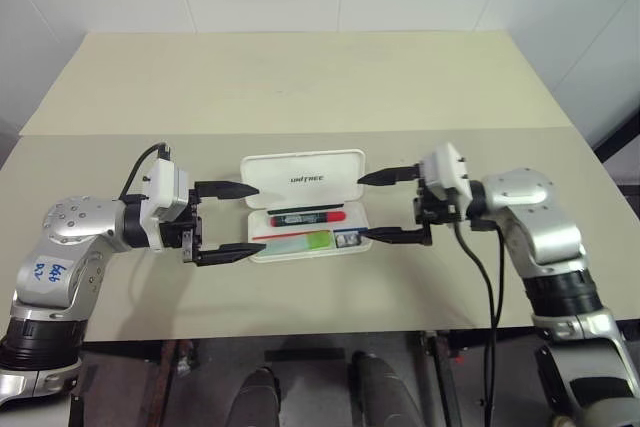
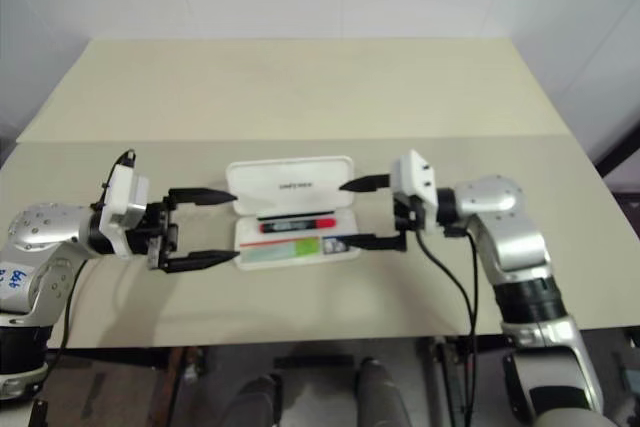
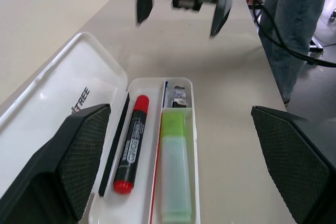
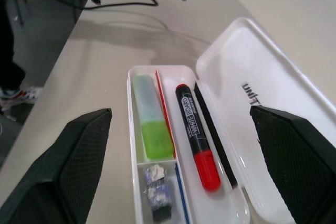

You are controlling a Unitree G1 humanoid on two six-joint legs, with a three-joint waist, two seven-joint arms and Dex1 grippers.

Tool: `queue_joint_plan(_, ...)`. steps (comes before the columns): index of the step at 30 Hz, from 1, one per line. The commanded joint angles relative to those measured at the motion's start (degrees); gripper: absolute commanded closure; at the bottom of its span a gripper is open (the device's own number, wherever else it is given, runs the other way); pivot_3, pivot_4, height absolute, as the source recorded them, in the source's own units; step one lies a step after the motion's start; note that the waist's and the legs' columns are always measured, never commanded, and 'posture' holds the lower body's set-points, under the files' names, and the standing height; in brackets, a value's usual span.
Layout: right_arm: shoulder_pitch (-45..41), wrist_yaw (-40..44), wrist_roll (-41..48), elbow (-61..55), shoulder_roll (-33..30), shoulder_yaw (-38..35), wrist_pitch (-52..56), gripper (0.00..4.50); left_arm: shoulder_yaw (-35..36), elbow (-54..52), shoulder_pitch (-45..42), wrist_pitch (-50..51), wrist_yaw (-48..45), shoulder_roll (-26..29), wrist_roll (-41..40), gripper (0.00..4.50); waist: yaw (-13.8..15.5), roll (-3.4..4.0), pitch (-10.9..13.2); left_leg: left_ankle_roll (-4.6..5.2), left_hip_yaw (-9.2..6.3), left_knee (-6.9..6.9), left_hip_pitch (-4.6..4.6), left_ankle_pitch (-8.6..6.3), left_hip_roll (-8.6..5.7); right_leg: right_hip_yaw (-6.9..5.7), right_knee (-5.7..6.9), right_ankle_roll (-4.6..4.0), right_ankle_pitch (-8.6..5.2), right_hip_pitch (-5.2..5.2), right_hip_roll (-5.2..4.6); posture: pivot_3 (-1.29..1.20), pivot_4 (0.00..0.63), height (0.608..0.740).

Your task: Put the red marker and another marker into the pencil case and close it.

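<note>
The white pencil case (image 1: 303,179) lies open in the middle of the table, its lid flat behind the tray. The red marker (image 1: 308,217) rests in the tray's rear slot, red cap toward my right. Another marker (image 1: 300,241), pale with a bright green end, fills the front slot. From the case's left end my left gripper (image 1: 259,219) points at it, open and holding nothing. At the opposite end my right gripper (image 1: 361,207) is open and empty, raised above the table. Both markers, red (image 3: 132,142) and green (image 3: 174,174), appear in the wrist views.
A small compartment at the tray's right end holds tiny grey and dark bits (image 1: 347,240). Behind the red marker lies the case's thin black hinge strip. A seam (image 1: 300,132) crosses the table behind the case. A person's leg (image 3: 283,35) stands beside the table.
</note>
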Motion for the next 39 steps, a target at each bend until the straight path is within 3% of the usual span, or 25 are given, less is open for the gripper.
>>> queue_joint_plan(1, 2.74, -2.08, 3.48, -5.64, -2.94, -4.29, 2.4, 0.05, 2.4, -1.04, 0.79, -0.09, -0.17, 1.21, -0.88, 0.0, 0.06, 0.0, 0.0, 0.0, 0.0, 0.0, 0.01, 0.0, 0.0, 0.0, 0.01, -0.02, -0.01, 0.0, 0.0, 0.0, 0.15, 0.74)
queue_joint_plan(4, 7.19, -2.69, 5.47, -8.17, -7.47, -9.09, 3.89, 0.05, 3.76, -0.13, 1.06, 0.01, -0.52, 1.48, -1.61, 0.0, 0.37, 0.0, 0.0, 0.0, 0.01, -0.01, 0.01, 0.0, 0.0, 0.0, 0.0, -0.17, -0.09, 0.0, 0.0, 0.0, 0.15, 0.74)
queue_joint_plan(7, 9.3, -3.4, 6.03, -8.31, -9.92, -11.38, 3.69, 0.0, 4.32, 0.86, 1.21, -0.29, -1.0, 1.18, -1.72, 0.56, 0.48, 0.0, 0.0, 0.01, 0.01, 0.0, -0.01, 0.0, 0.0, 0.01, -0.06, -0.49, -0.26, 0.01, 0.0, 0.0, 0.15, 0.74)
queue_joint_plan(18, 10.4, -5.17, 4.66, -8.29, -10.77, -9.86, 1.17, 0.0, 3.49, 4.38, -1.45, -2.09, -2.43, 0.59, -0.66, 4.34, 0.37, -0.02, 0.0, 0.02, 0.07, 0.07, 0.01, 0.02, 0.01, 0.04, -0.09, -0.62, -0.33, 0.02, 0.0, 0.0, 0.15, 0.74)
queue_joint_plan(19, 10.31, -5.34, 4.67, -8.27, -10.73, -9.7, 1.1, 0.0, 3.48, 4.45, -1.53, -2.15, -2.46, 0.55, -0.63, 4.46, 0.38, -0.02, 0.0, 0.03, 0.06, 0.07, 0.01, 0.02, 0.01, 0.04, -0.08, -0.6, -0.32, 0.02, 0.0, 0.0, 0.15, 0.74)
queue_joint_plan(25, 9.28, -5.96, 4.21, -7.32, -10.57, -8.62, 0.63, 0.0, 3.28, 5.27, -2.11, -4.45, 2.09, -0.64, 3.0, 4.46, 0.4, -0.02, 0.0, 0.02, 0.06, 0.07, 0.0, 0.01, 0.01, 0.04, -0.08, -0.55, -0.29, 0.02, 0.0, 0.0, 0.15, 0.74)
queue_joint_plan(32, 9.7, -6.95, 4.32, -8.03, -10.44, -8.08, 0.86, 0.0, 5.26, 15.39, -8.54, -7.63, 16.38, -3.23, 10.54, 4.46, 0.52, -0.02, 0.0, 0.03, 0.06, 0.18, -0.01, 0.02, 0.0, 0.04, -0.07, -0.42, -0.23, 0.05, 0.0, 0.0, 0.15, 0.74)
queue_joint_plan(39, 10.07, -8.22, 4.61, -8.88, -10.15, -7.83, 1.12, 0.0, 3.67, 24.23, -11.07, -7.01, 21.11, -4.03, 13.92, 4.46, 0.48, -0.02, 0.0, 0.03, 0.06, 0.14, -0.01, 0.01, 0.0, 0.03, -0.06, 0.02, 0.01, 0.04, 0.0, 0.0, 0.15, 0.74)
